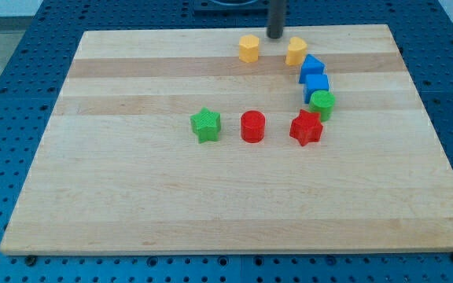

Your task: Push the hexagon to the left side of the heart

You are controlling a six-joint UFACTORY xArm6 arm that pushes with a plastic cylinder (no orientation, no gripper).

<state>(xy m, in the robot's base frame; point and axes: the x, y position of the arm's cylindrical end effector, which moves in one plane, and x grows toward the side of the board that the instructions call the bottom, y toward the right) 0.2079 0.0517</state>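
Note:
Two yellow blocks sit near the board's top edge. The left one [248,49] looks like the hexagon and the right one [296,51] looks like the heart, though the shapes are small. The hexagon lies to the left of the heart with a gap between them. My tip [275,36] is at the top of that gap, slightly above both blocks, touching neither. The rod rises out of the view's top.
Below the heart, two blue blocks [311,67] [316,85] and a green round block [322,102] run downward in a curve. A red star [306,127], a red cylinder [252,126] and a green star [206,124] form a row mid-board. The wooden board [132,196] lies on a blue perforated table.

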